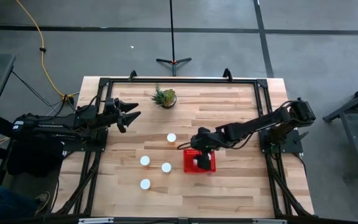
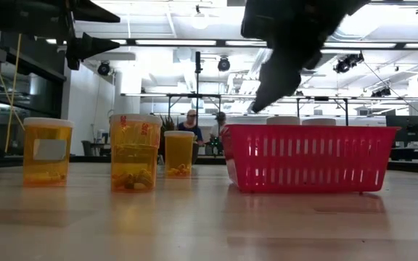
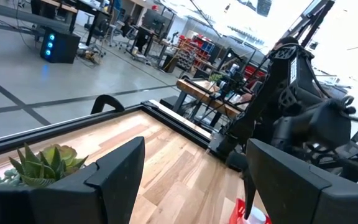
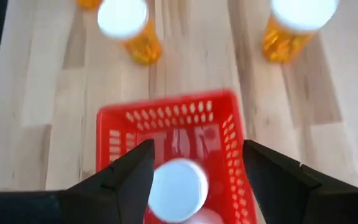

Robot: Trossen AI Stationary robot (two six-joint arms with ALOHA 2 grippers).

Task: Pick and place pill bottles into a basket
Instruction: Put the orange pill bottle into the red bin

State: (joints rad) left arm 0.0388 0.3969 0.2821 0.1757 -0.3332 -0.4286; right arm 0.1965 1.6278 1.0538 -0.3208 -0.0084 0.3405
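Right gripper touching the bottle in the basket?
Apart. The right wrist view shows the right gripper open, clear gaps between its fingers and the bottle cap sitting in the basket.

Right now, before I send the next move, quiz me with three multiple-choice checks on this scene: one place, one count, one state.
1. Where is the right hand?
A. Off the table
B. Above the red basket
C. Above the loose pill bottles

2. How many pill bottles stand on the table outside the basket?
A. Two
B. Six
C. Four

3. How is the left hand?
A. Open and empty
B. Shut on a bottle
C. Down inside the basket

Key:
1. B: the right wrist view looks straight down into the basket between the fingers.
2. C: the high view shows four white caps on the wood.
3. A: the high view and left wrist view show its fingers spread with nothing between them.
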